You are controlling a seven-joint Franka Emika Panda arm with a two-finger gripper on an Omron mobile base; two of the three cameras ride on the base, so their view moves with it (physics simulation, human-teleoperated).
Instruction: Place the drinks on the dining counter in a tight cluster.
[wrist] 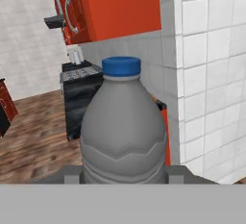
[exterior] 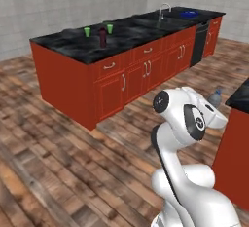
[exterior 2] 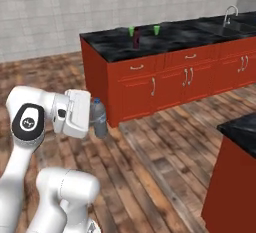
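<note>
Left of the sink (exterior: 164, 12) in the left base view, the dining tabletop (exterior: 73, 43) carries the red bottle (exterior: 102, 37), standing upright between two green cups (exterior: 87, 31), one just beside it on each side. The slab is broad and glossy black over red drawers (exterior: 110, 66). The clear bottle (exterior: 215, 97) shows partly past the arm, well apart from the sink and over the wood floor (exterior: 58, 167).

Right base view: the end effector (exterior 2: 93, 116) holds the clear bottle (exterior 2: 99, 118) upright at mid-body, off the floor (exterior 2: 150, 177), well short of the tabletop (exterior 2: 165, 39). The red bottle (exterior 2: 136, 38) stands left of the sink (exterior 2: 229, 16), at the near end of the slab, with open surface around it. A second dark tabletop (exterior 2: 240, 127) stands at lower right.

Hand view: the clear bottle (wrist: 122, 127) sits close to the camera, blue cap (wrist: 121, 67) upward, its lower body between the fingers, so the end effector is spread wide around it. Fingertip contact is hidden by the bottle. Red wall cabinets (wrist: 110, 6) and a white tiled wall (wrist: 211, 74) lie behind.

Handling, as a judgement:
- Likely light, thin-walled plastic; excess squeeze may dent it.
- Smooth skin may slip; the ribbed lower body is the better hold.
- Tall and narrow-based, it may tip if set down tilted.
- Polished slab gives little friction; release only when the base is flat, near the red bottle without striking it or a cup.
</note>
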